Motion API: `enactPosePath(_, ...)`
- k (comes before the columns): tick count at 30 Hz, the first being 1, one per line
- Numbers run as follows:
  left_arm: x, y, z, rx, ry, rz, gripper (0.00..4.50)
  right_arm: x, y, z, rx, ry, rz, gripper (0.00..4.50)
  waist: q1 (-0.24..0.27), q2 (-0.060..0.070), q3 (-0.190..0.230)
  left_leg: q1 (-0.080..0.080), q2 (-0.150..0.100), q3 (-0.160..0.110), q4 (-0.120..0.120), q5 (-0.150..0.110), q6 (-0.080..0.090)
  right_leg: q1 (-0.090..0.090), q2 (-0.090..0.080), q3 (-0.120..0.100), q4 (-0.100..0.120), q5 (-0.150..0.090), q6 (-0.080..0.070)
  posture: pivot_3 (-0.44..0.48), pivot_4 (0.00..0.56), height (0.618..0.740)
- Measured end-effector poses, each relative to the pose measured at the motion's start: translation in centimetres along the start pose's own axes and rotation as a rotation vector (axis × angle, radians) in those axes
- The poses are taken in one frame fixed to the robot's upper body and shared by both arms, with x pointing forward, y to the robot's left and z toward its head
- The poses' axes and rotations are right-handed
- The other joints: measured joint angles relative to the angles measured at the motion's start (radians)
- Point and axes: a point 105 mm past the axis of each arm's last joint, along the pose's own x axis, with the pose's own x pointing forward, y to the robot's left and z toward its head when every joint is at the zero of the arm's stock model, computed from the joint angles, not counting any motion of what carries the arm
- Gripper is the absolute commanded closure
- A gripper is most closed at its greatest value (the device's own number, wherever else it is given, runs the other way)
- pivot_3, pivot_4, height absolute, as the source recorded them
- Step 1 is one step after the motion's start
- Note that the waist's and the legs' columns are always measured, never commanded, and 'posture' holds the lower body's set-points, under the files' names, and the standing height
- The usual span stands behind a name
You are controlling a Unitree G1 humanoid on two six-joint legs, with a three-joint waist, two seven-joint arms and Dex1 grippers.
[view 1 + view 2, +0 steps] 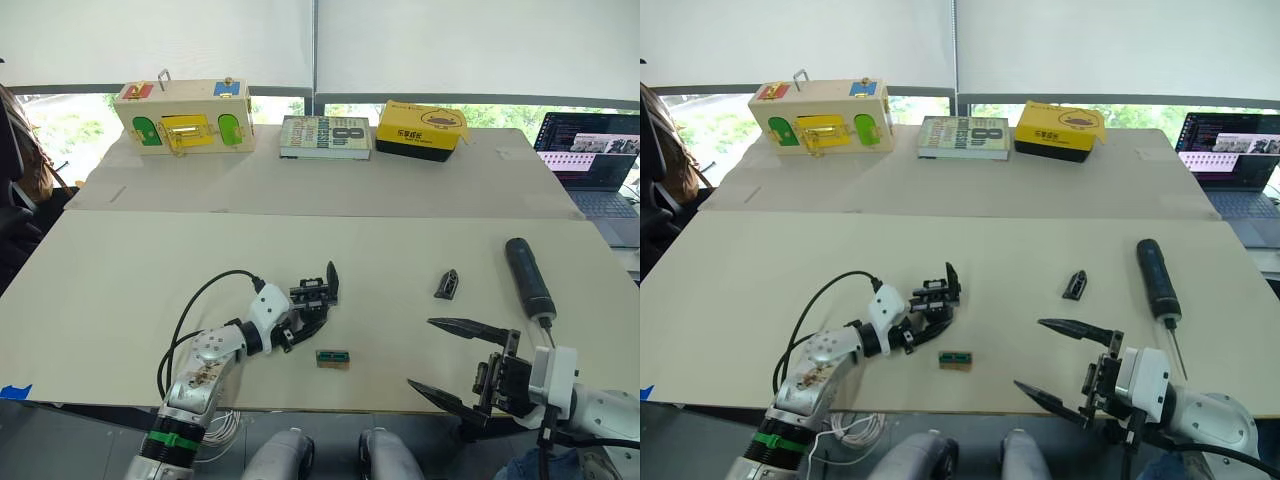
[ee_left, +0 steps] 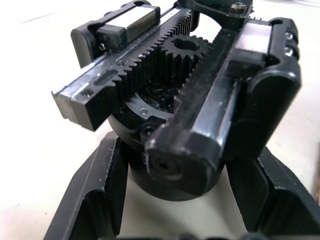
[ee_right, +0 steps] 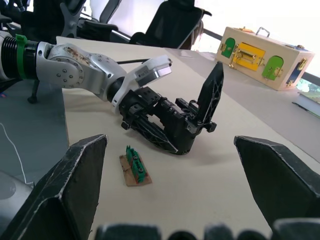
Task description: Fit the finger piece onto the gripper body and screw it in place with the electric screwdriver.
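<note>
The left claw (image 1: 318, 300) lies low on the pale surface (image 1: 120, 280), near its front edge, and pinches the gripper body (image 1: 312, 292) between its two black fingers. In the left wrist view the body (image 2: 185, 100) sits close up between the fingers (image 2: 95, 195), showing two toothed racks, a small gear between them and a rounded base. The body's own fitted finger stands upright, and one finger of the left claw lies along the surface under the body.

Just in front of the left claw, apart from it, lies a small tan block (image 1: 333, 358) with a green top.

The finger piece (image 1: 447, 285) lies alone on the surface to the right of the middle, well apart from the body and near the screwdriver (image 1: 529, 281). The screwdriver lies flat further right, its rounded end away from the robot and its thin bit pointing toward the front edge.

The right claw (image 1: 450, 362) hangs over the front edge of the surface, spread wide, pinching nothing; its fingers point left, toward the left claw.

Along the far side of the surface stand a pale wooden box (image 1: 185, 115) with coloured latches, a book (image 1: 325, 137) and a yellow box (image 1: 421, 130) with a black base. An open laptop (image 1: 595, 160) sits at the far right.
</note>
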Motion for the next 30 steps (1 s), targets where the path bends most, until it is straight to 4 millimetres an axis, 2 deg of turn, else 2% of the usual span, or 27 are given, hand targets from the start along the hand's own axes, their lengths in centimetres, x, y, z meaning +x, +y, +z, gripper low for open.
enactPosePath(8,1.6,-0.6,0.4,0.042,-0.023,0.023,2.18,0.0,0.0,0.0,0.003,0.001,-0.004,0.0,0.011,0.0,0.0,0.0,0.0,0.0,0.0,0.0,0.0,0.001,-0.001,0.0,0.0,0.0,0.0,0.0,0.15,0.74)
enactPosePath(15,1.9,-0.7,0.4,0.035,-0.013,0.032,2.18,0.0,0.0,-0.1,0.006,0.003,-0.008,0.0,0.011,0.001,-0.001,0.001,0.0,0.0,0.0,0.0,0.0,0.002,-0.001,-0.001,0.0,0.0,0.001,0.0,0.15,0.74)
enactPosePath(19,1.7,-0.7,0.1,-0.031,0.01,0.01,0.25,-0.1,0.0,-0.1,0.008,0.004,-0.018,0.0,0.008,0.002,-0.001,0.001,0.0,0.0,0.0,0.0,0.0,0.002,-0.001,-0.001,0.0,-0.001,0.002,0.0,0.15,0.74)
enactPosePath(20,1.6,-0.8,0.1,-0.034,0.015,-0.002,0.03,-0.1,0.0,-0.1,0.009,0.004,-0.022,0.0,0.006,0.002,-0.001,0.001,0.0,0.0,0.0,0.0,0.0,0.002,-0.001,-0.001,0.0,-0.001,0.002,0.0,0.15,0.74)
enactPosePath(26,0.6,-0.2,-0.2,-0.006,0.048,-0.046,0.03,-0.2,0.3,-0.2,0.024,0.013,-0.028,0.0,-0.004,0.002,-0.001,0.002,0.0,0.0,0.0,0.0,0.0,0.001,-0.001,0.0,0.0,-0.001,0.001,0.0,0.15,0.74)
enactPosePath(30,-0.4,1.2,-0.5,-0.006,0.057,-0.074,0.03,-0.2,0.2,-0.2,0.023,0.012,-0.042,0.0,-0.01,0.003,-0.002,0.002,0.002,0.0,0.0,0.0,-0.001,0.002,0.0,0.0,0.001,-0.001,0.001,0.0,0.15,0.74)
